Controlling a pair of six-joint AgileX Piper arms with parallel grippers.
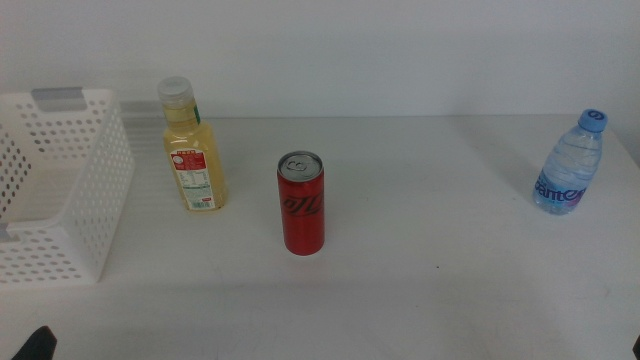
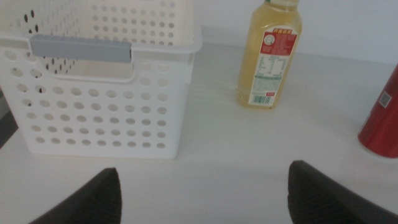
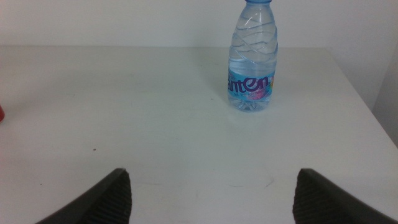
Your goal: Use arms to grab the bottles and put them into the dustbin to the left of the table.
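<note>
Dustbin [image 1: 60, 190] sits at the far left of the bench [image 1: 430, 290], open side up, with its grey-marked handle rim facing the left tool [image 2: 205, 199]. That tool has its jaws spread wide and isn't holding anything; the dustbin is right ahead of it, off to its left side. Next along, the juice bottle [image 1: 192, 150] stands upright, cap up, further ahead of the left tool and just beside the dustbin. Soda can [image 1: 301, 204] is upright too, mid-bench, off to that tool's right. Over on the right, the water bottle [image 3: 250, 59] stands upright with its blue cap up, straight ahead of the right tool [image 3: 211, 199], well apart from it. That tool's jaws are wide open and empty as well.
</note>
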